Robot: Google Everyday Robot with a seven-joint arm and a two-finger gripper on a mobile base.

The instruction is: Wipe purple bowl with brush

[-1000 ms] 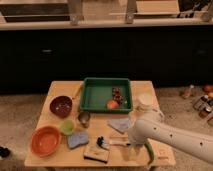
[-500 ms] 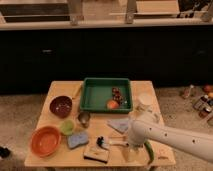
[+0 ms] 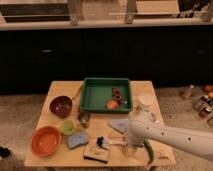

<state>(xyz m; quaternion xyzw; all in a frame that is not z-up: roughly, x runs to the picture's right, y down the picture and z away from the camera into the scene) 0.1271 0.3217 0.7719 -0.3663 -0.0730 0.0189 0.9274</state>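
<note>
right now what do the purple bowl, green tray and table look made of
Purple bowl: smooth, evenly coloured, probably plastic. Green tray: uniform matte green, moulded rim, likely plastic. Table: pale wood-look top, matte. The gripper sits by the brush at the table's front.

The white arm (image 3: 172, 138) reaches in from the lower right edge — bent near bottom centre — with the tool (image 3: 131, 148) pointing downward there, low in the frame.
</note>
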